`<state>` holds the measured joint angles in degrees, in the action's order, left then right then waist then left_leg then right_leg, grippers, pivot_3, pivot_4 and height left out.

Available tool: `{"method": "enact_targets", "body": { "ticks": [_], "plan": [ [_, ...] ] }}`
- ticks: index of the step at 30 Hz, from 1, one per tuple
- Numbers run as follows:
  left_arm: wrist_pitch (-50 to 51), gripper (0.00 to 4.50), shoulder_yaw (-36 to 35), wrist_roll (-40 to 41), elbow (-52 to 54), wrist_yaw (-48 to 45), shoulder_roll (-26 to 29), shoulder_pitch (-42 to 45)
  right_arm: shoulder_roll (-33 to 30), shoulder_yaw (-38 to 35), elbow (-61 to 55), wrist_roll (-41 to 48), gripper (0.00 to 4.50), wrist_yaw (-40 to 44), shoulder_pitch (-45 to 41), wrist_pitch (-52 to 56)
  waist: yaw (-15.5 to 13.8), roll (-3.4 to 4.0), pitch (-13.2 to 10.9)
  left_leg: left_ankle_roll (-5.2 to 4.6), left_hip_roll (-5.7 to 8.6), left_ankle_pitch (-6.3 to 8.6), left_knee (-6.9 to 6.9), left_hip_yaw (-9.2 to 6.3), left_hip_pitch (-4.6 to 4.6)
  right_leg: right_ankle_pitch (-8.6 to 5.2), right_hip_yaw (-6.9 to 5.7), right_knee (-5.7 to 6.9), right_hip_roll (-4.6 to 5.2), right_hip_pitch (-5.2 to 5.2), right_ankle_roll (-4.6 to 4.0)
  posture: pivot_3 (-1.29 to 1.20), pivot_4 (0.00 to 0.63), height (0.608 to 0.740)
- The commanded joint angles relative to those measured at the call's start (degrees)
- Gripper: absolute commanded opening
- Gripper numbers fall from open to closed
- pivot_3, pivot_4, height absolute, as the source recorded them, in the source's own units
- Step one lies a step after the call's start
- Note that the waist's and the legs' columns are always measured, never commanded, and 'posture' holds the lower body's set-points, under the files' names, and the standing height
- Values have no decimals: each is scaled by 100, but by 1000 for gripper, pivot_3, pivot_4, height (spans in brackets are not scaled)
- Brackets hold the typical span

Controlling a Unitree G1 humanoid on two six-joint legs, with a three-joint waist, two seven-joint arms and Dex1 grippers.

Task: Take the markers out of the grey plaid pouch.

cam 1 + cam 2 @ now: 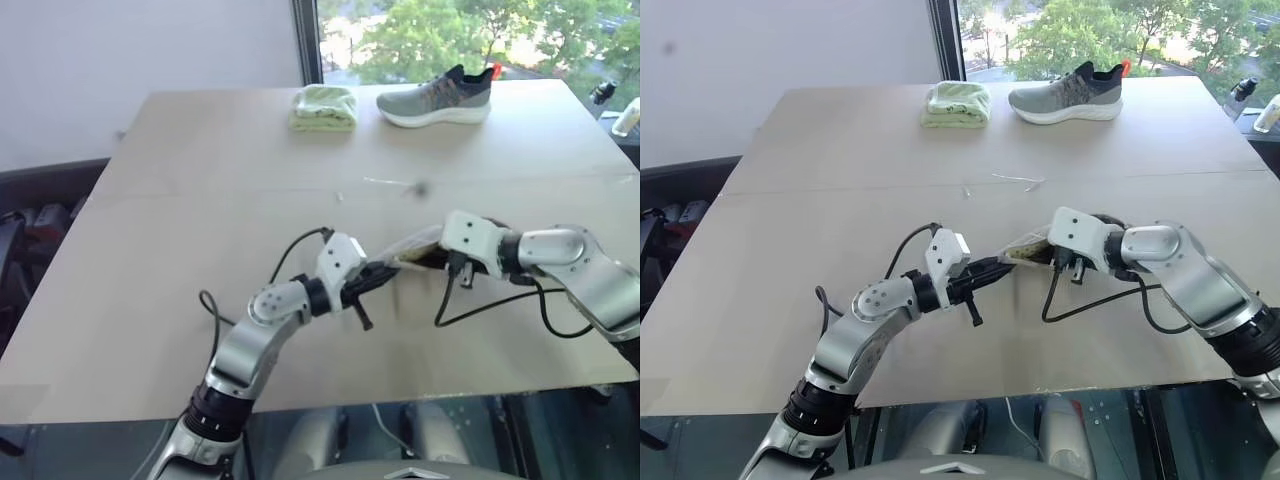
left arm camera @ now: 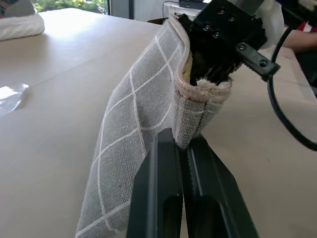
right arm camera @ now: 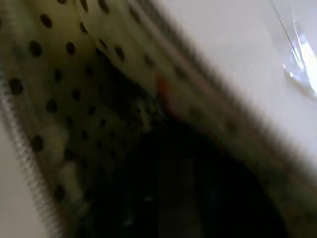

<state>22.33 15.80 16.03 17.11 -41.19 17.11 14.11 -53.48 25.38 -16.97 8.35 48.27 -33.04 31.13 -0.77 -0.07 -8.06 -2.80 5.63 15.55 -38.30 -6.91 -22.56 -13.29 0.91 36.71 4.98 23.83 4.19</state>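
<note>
The grey plaid pouch (image 2: 133, 134) is held up off the table (image 1: 180, 220) near its front middle, mouth toward my right arm. My left gripper (image 2: 184, 145) is shut on the pouch's tan-edged rim, pinching the fabric. My right gripper (image 2: 214, 67) pokes into the pouch's open mouth from the other side. In the right wrist view I see the cream, black-dotted lining (image 3: 59, 64) and a dark blurred shape with a small red speck (image 3: 161, 87) deep inside. I cannot tell whether that shape is one of the markers. In the eye views the pouch (image 1: 417, 245) hangs between the two grippers.
A folded pale green cloth (image 1: 323, 107) and a grey sneaker (image 1: 436, 98) lie at the table's far edge by the window. A scrap of clear plastic (image 1: 392, 184) lies mid-table behind the pouch. Black cables (image 1: 500, 300) loop off both wrists.
</note>
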Motion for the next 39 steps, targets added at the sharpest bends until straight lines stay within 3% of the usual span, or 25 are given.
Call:
{"method": "enact_targets", "body": {
  "ticks": [1,4,16,24,25,39],
  "plan": [
    [-14,0,-4,146,203,-77,-46,140,160,18,-129,-316,2867,247,-242,-138,-2,0,0,0,-1,0,0,-1,0,0,0,0,1,0,0,0,150,740],
    [-65,0,20,122,69,-105,-74,189,308,83,-84,-423,4229,498,-297,-87,-3,0,0,0,-1,0,0,-1,0,0,1,0,2,-1,0,0,150,740],
    [-173,0,134,50,-119,-278,-92,251,838,702,1130,-1607,4229,1058,-569,-825,0,-1,0,1,1,0,0,-1,0,0,1,0,1,0,0,0,150,740],
    [-318,0,200,-204,-205,-207,-77,279,992,590,1419,-2032,356,1194,-626,-1243,-3,-2,1,2,1,-1,-3,0,7,0,2,4,0,-4,-1,0,150,740],
    [-341,0,208,-255,-214,-179,-74,287,1008,561,1390,-2066,208,1189,-613,-1272,-3,-2,1,2,1,-1,-2,-1,7,0,1,4,0,-4,-1,0,150,740],
    [-879,0,41,-1343,-845,900,-213,580,722,-182,71,-2434,208,923,-156,-1746,-7,-2,0,3,3,-1,0,-3,3,0,0,1,0,0,0,0,150,740]
  ]
}}
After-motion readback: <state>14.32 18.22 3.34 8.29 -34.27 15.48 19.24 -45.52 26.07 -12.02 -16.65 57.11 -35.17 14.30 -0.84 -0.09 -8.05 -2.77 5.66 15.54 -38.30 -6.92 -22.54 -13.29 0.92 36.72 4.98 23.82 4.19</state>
